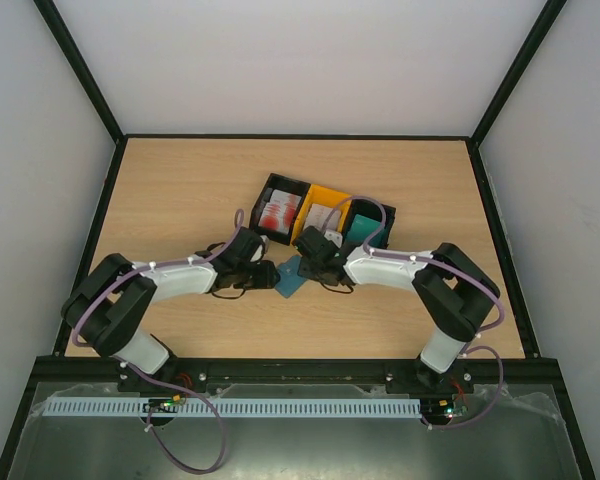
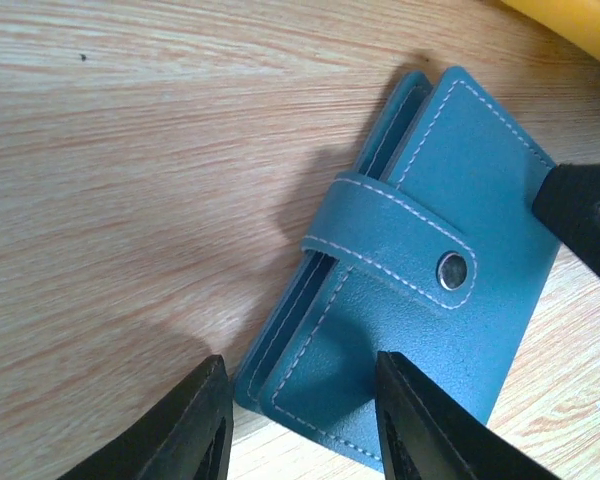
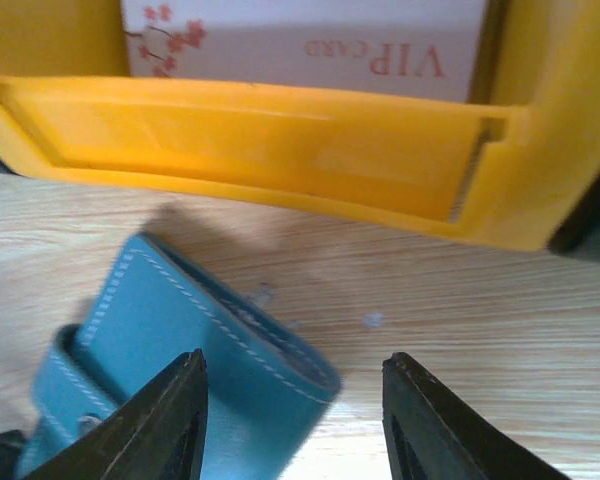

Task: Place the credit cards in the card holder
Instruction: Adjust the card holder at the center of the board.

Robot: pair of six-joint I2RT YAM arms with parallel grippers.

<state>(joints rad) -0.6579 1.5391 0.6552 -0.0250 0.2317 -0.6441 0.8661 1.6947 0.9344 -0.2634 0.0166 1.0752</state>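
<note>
- The card holder [image 1: 292, 278] lies flat on the bench [image 1: 180, 190], a little below centre in the top view. It sits just in front of the row of bins, between the two hands.
- The holder is closed. Its clasp strap [image 2: 380, 235] wraps across the cover, with the snap [image 2: 451, 270] apparently fastened.
- Left hand [image 2: 300, 420]: the fingers are spread and hold nothing. The holder's near corner, on its opening side, sits in the gap between them. I cannot tell whether the right-hand finger is touching the cover.
- In the left wrist view the holder's long axis runs from lower centre to upper right, so it points away from this hand and slants right.
- Right hand [image 3: 290, 420]: it is also spread and holding nothing. The holder's far corner pokes in from the lower left of that frame, partly under the left-hand finger.
- The yellow bin [image 3: 280, 150] is directly beyond the right hand, with a VIP-printed card standing in it.
- The credit cards [image 1: 278, 212] are in the bins. The left black bin [image 1: 265, 190] has red-and-white ones, the yellow bin has pale ones, and the right black bin has green-teal ones. I see none in the holder.
- Key relation: the hands sit at opposite ends of the holder's diagonal, both about equally close.
- Judgement: the strap has to be unsnapped first. The left hand is lined up on the opening-side corner to pin the holder, and the strap's free end points toward the right hand.
</note>
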